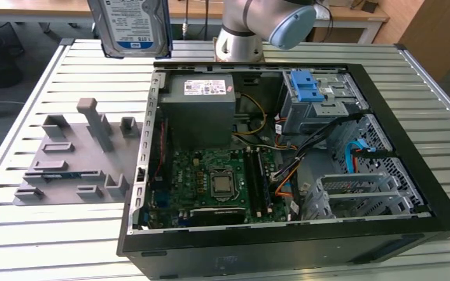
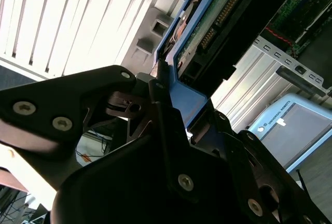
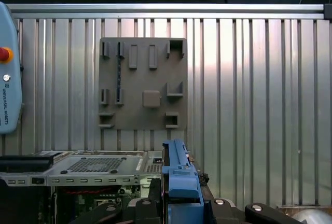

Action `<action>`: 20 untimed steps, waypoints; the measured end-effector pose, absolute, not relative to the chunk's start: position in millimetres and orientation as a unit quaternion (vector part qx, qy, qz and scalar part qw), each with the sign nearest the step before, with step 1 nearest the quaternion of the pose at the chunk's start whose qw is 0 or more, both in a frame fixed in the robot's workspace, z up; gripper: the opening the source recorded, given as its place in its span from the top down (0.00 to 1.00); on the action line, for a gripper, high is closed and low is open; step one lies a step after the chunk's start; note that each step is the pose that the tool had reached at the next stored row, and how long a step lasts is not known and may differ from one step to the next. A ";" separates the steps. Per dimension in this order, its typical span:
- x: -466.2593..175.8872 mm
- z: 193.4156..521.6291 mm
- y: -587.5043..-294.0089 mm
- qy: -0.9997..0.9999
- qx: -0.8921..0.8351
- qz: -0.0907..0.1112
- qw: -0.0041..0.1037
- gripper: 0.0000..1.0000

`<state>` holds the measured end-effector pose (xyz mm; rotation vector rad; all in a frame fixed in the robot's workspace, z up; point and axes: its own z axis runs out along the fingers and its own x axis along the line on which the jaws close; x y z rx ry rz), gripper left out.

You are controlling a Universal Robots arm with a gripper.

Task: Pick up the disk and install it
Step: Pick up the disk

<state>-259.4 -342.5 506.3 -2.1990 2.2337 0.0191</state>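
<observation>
Half of the job looked done, in my judgement: the flat rectangular silver metal disk (image 1: pixel 131 23), with a white-and-blue label and a blue plastic bracket round its edges, hung upright high above the far side of the ribbed aluminium table (image 1: pixel 21 234), at the exterior view's left, near the grey robot arm (image 1: pixel 245 26) and well apart from the open black computer case (image 1: pixel 287 249); in the first wrist view the black gripper (image 3: pixel 180 195) had its fingers (image 3: pixel 154 193) pinching the blue bracket from both sides; the second wrist view showed the disk's underside, a green board with rows of pins; the label faced the exterior view, flat and uncreased; installing was not yet done; that part, I judged, called for carrying the disk over the case, turning it to match a bay such as the perforated grey metal cage (image 1: pixel 358 193) inside the case at the exterior view's right, and keeping clear of the loose cables (image 1: pixel 287 155); which bay was meant, I could not tell.
</observation>
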 end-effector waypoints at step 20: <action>-250.9 506.3 -343.1 0.713 -0.702 0.006 0.004 0.64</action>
